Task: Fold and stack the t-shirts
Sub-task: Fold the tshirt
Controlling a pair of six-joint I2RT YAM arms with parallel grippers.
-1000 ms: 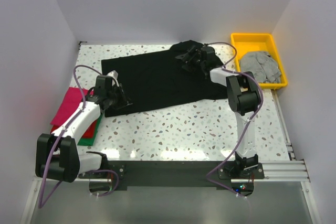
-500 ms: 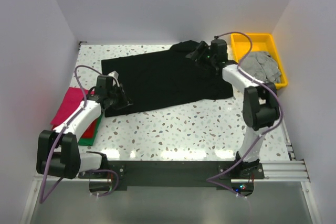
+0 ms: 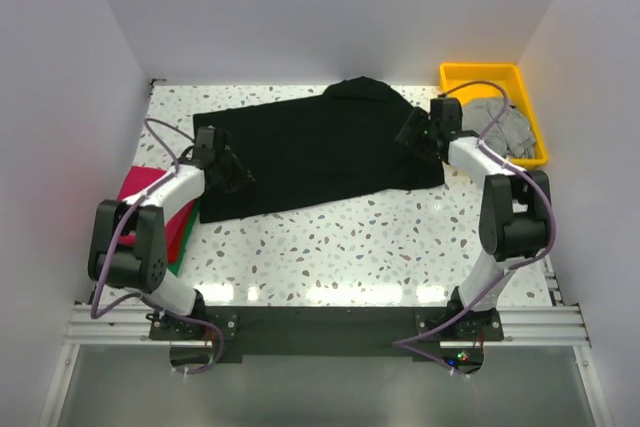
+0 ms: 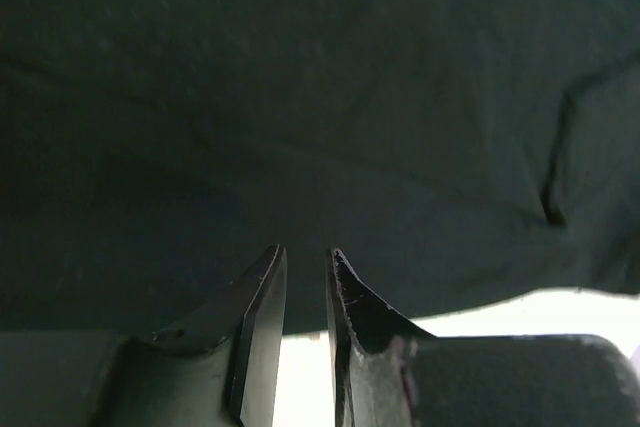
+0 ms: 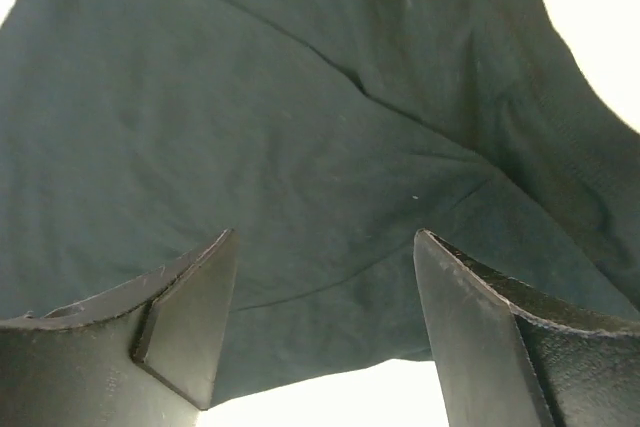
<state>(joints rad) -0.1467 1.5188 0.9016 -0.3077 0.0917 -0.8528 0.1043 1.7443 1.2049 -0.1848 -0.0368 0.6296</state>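
Observation:
The black t-shirt lies spread flat across the back of the table, with a small bunched hump at its far edge. My left gripper sits low at the shirt's left edge. In the left wrist view its jaws stand a narrow gap apart, with bright table showing between them and black cloth just past the tips. My right gripper hovers at the shirt's right edge. In the right wrist view it is wide open over the cloth and holds nothing.
A yellow tray at the back right holds the crumpled grey t-shirt. At the left edge lies a stack with the magenta t-shirt over the red one and a green edge. Walls close in left, right and back.
My right gripper has swung from the bunched far edge of the black shirt to its right edge. My left gripper has shifted slightly back along the left edge, elbow drawn in.

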